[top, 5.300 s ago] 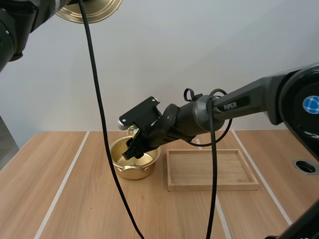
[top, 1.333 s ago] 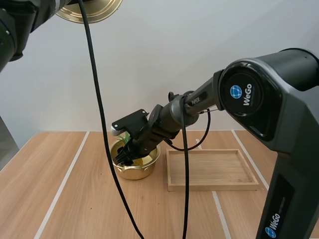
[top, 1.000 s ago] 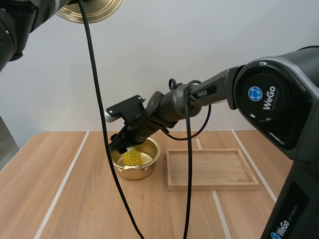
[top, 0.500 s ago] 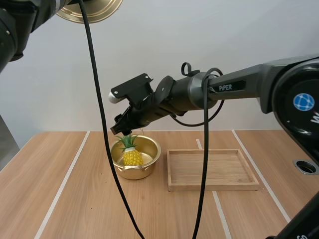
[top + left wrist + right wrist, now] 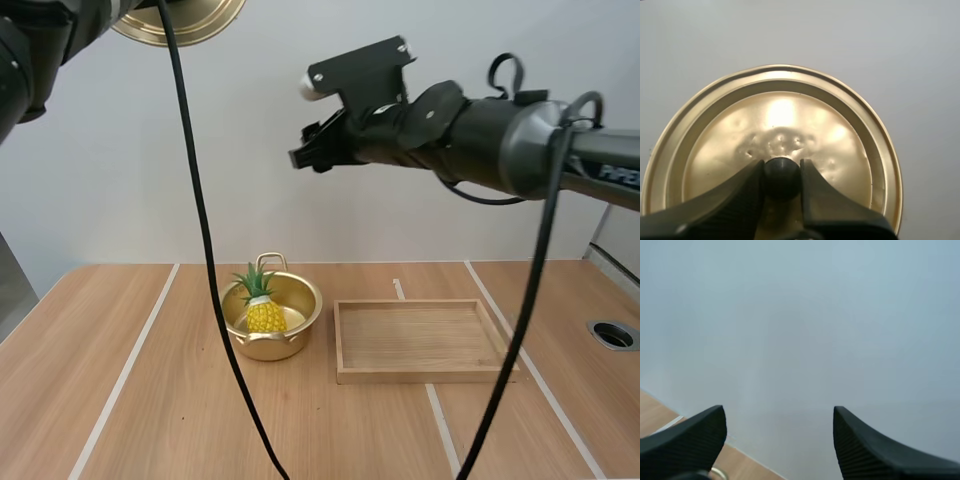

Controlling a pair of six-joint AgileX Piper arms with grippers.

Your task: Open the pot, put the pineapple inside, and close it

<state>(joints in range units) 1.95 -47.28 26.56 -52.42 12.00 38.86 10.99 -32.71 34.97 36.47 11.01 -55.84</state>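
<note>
On the pale wooden table (image 5: pixel 120 400), the gold pot (image 5: pixel 272 346) sits in the lower left-centre of the high view, with the wooden tray (image 5: pixel 425 374) just beside it to the right. The pineapple (image 5: pixel 265 314) stands upright inside the pot, its green crown poking above the rim, so I judge the step in hand to be the closing.

The lid (image 5: pixel 785 115) hangs at the upper left corner of the high view, well above the pot. The left gripper (image 5: pixel 782 173) pinches its black knob (image 5: pixel 782 167) between both fingers. To close well, the lid should come down slowly, level and centred over the rim. The tall crown may catch it and tip the lid or the fruit, and a rocking seat would mean the leaves are in the way.

The right gripper (image 5: pixel 303 157) sits in the upper middle of the high view, high over the table, its arm reaching in from the right edge. Its fingers are spread wide with nothing between them, well apart from the pot.
</note>
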